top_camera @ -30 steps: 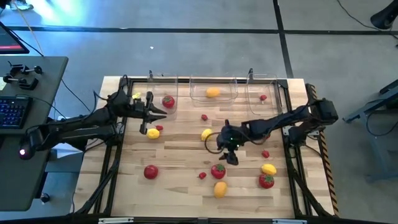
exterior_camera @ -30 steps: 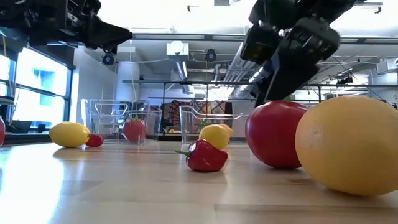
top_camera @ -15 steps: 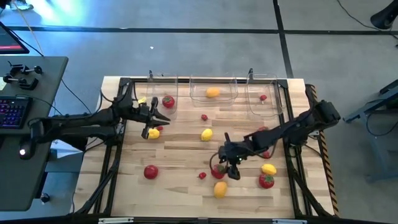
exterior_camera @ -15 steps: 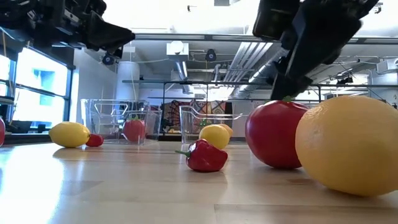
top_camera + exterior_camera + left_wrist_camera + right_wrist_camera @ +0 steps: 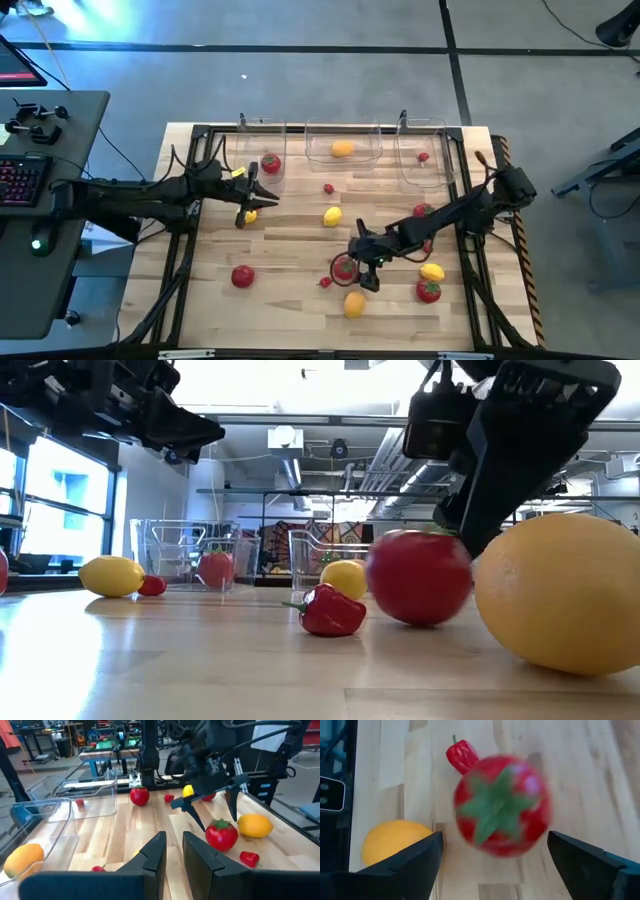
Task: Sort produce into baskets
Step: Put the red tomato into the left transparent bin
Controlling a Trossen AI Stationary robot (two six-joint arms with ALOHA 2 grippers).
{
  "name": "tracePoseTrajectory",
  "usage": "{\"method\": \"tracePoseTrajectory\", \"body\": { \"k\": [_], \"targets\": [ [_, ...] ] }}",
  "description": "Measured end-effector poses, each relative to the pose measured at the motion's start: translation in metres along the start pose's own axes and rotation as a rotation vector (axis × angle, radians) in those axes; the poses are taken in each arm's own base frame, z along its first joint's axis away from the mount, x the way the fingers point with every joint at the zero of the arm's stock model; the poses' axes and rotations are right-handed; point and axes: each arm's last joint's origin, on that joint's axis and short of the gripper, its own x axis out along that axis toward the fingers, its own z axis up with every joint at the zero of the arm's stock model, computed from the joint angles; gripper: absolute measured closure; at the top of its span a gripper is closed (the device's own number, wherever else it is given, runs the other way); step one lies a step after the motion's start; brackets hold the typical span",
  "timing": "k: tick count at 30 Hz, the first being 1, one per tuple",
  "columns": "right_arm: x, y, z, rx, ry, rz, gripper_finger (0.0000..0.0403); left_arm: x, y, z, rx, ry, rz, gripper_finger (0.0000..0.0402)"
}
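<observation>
While the right gripper (image 5: 492,865) hangs low over the front middle of the tabletop (image 5: 290,285), its fingers (image 5: 405,862) stand wide apart on either side of a red tomato (image 5: 501,805) with a green top, one of them nudging it. A yellow-orange fruit (image 5: 395,842) lies just beside one finger and a small red pepper (image 5: 461,755) just beyond the tomato. This looks like the approach to a pick: the next move calls for settling lower and closing on the tomato without nudging it further, then carrying it to the clear baskets (image 5: 343,150) at the far edge.

Farther off, the left gripper (image 5: 250,195) hovers near the left basket (image 5: 262,155), its fingers close together and holding nothing I can make out.

Only the right wrist view shows the fingers on both sides of the tomato; the low view shows it resting on the wood; the high view alone gives the route to the baskets.
</observation>
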Motion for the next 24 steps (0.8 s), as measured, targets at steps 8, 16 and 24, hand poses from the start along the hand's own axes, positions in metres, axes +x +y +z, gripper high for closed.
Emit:
{"method": "tracePoseTrajectory", "body": {
  "k": [8, 16, 24],
  "targets": [
    [0.005, -0.007, 0.012, -0.021, -0.103, -0.013, 0.0052, 0.0, 0.0, 0.0, -0.001, 0.0, 0.0, 0.0351],
    [0.004, -0.01, 0.017, -0.141, -0.159, -0.06, 0.0052, 0.0, 0.0, -0.003, -0.013, 0.031, -0.004, 0.0351],
    [0.008, -0.01, 0.022, -0.171, -0.203, -0.047, 0.0052, 0.0, -0.001, -0.003, -0.031, 0.032, -0.004, 0.0351]
  ]
}}
